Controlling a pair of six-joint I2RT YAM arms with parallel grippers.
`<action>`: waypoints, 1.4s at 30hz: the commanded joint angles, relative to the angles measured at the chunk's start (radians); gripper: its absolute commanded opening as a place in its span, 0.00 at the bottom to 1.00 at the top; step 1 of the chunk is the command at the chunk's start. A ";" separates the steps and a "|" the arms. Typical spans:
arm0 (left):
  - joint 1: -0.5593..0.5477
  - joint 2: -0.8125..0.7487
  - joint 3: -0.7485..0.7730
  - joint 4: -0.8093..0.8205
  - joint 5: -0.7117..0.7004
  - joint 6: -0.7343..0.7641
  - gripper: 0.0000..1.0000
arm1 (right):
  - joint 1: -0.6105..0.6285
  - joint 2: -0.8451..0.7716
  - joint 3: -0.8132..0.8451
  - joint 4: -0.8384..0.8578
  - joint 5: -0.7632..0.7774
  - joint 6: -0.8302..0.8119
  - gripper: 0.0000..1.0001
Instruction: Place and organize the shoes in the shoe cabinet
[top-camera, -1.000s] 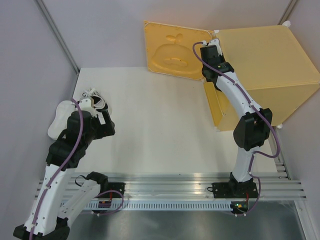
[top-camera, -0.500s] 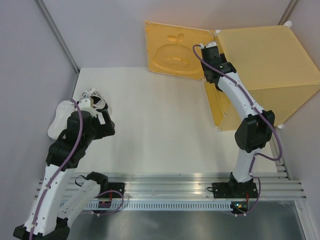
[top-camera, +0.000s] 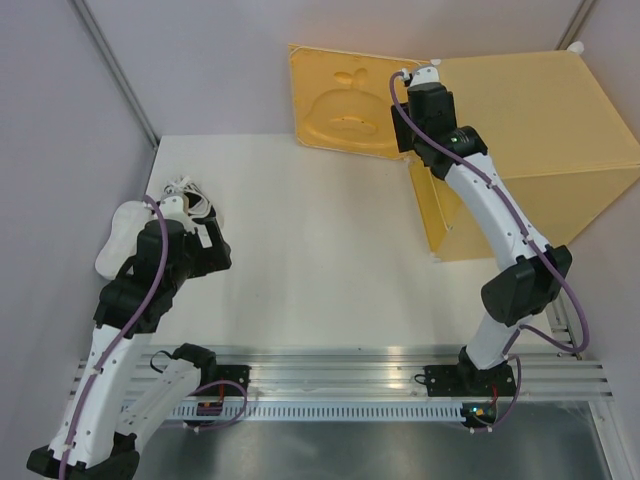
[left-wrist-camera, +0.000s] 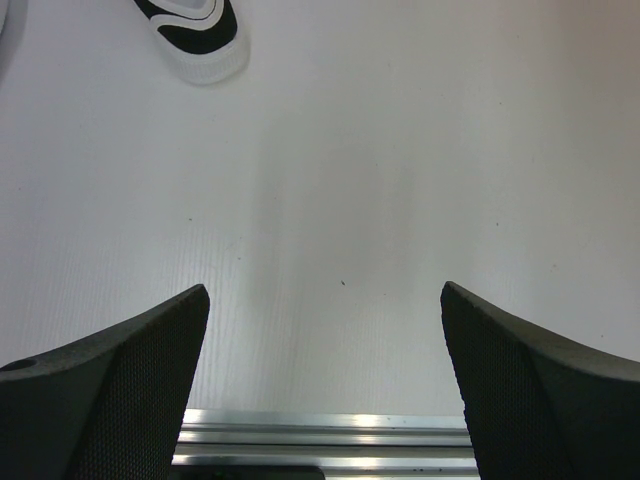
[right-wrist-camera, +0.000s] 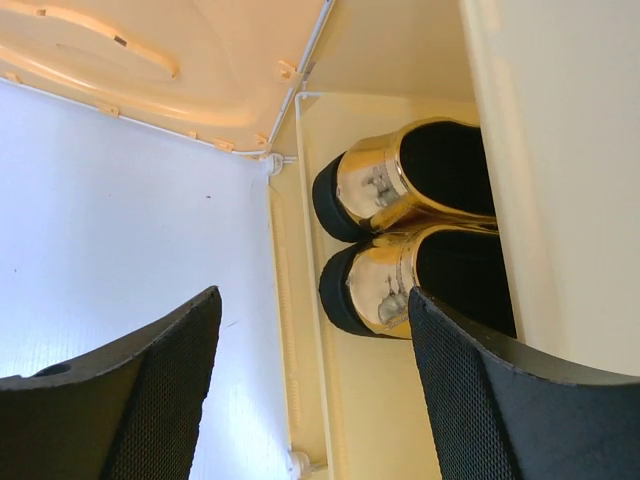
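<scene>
Right tool hovers at the mouth of the glossy yellow-orange shoe cabinet, its textured black fingers spread wide and gripping nothing. Inside, two mirror-shiny gold shoes sit side by side. The embossed door stands open. Left tool, also spread and empty, hangs over the matte white table. Both white shoes lie at the table's left edge.

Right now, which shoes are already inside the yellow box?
The two shiny gold shoes, side by side inside the box. Both white shoes sit out on the table.
</scene>
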 joint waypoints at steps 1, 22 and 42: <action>0.005 -0.009 0.029 0.003 0.013 -0.026 1.00 | -0.009 -0.036 -0.003 0.044 0.039 0.023 0.80; 0.005 0.147 0.026 0.046 0.029 -0.090 1.00 | 0.037 -0.454 -0.523 0.355 -0.576 0.233 0.97; 0.245 0.649 0.159 0.273 -0.146 -0.136 1.00 | 0.040 -0.559 -0.864 0.456 -0.757 0.301 0.98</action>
